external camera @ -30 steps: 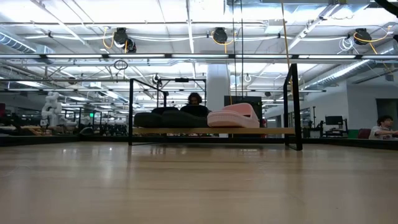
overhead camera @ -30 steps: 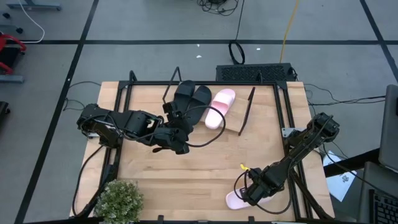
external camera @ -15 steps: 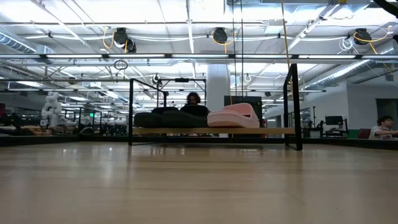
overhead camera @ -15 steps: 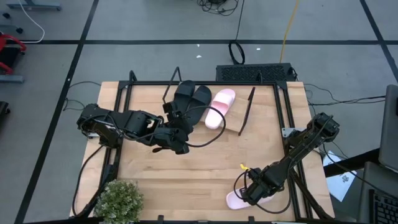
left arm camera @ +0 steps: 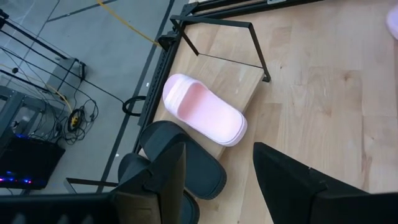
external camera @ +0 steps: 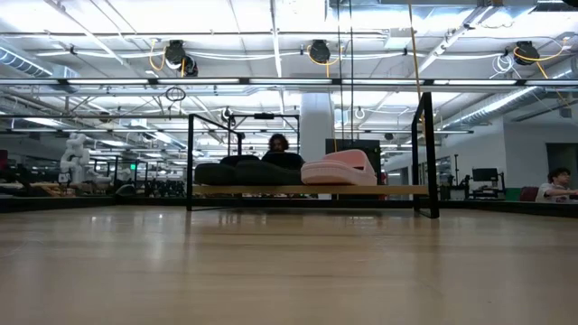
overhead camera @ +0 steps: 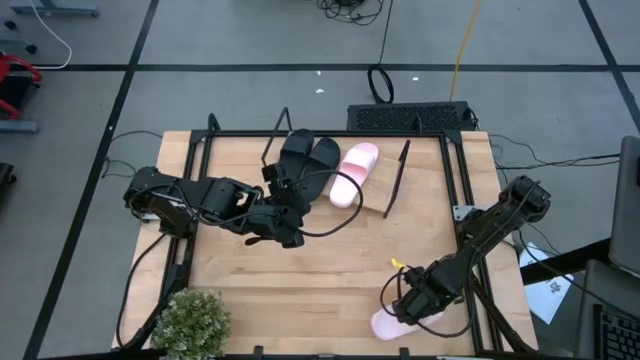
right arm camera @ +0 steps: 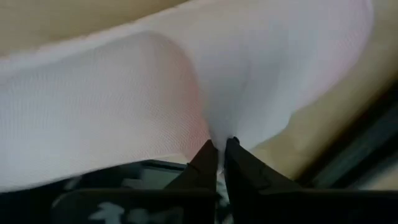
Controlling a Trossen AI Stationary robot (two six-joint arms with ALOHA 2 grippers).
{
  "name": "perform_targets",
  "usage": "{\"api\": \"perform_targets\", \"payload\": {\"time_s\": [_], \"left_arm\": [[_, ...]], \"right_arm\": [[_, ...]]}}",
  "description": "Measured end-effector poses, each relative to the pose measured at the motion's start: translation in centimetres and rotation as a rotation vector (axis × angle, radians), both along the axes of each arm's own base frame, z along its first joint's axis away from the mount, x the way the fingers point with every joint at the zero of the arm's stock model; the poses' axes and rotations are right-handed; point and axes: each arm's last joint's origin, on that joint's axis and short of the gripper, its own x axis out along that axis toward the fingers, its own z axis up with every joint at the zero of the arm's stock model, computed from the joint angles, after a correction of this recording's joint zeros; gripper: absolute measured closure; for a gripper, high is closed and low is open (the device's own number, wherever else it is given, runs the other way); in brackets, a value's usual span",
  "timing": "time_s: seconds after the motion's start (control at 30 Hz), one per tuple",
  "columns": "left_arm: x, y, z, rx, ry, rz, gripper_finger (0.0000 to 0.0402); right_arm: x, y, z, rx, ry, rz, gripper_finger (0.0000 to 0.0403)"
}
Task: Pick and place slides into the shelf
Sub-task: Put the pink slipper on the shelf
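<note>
The right gripper (overhead camera: 408,312) pinches the pink slide (overhead camera: 385,324) by its strap, jaws nearly shut. It looks soft and light (strap suits gripping). Left gripper (overhead camera: 283,236) waits, jaws parted, empty.

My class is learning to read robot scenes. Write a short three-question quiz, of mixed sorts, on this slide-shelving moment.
1. True or false: the right gripper is shut on the pink slide at the table's near edge.
2. How many slides lie on the shelf?
3. The left gripper is: A) holding a black slide; B) open, holding nothing; C) out of view.

Key: 1 true; 2 three, two black and one pink; 3 B.
</note>
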Motion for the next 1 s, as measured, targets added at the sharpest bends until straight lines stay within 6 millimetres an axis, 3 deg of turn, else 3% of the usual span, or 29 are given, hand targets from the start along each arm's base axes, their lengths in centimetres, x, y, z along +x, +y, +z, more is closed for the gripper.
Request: {"api": "perform_targets", "payload": {"time_s": [0.27, 0.67, 1.0], "left_arm": [[0.0, 0.0, 0.0, 0.001, -0.003, 0.004, 0.0213], [0.0, 0.1, 0.1, 0.052, -0.011, 0.031, 0.0213], [-0.5, 0.2, 0.5, 0.075, -0.020, 0.036, 0.0213]], "right_arm": [[-0.6, -0.6, 1.4, 0.082, 0.003, 0.063, 0.0400], [0.6, -2.8, 4.1, 0.026, -0.302, 0.136, 0.0402], [1.7, -5.0, 10.3, -0.200, -0.706, 0.194, 0.0402]]}}
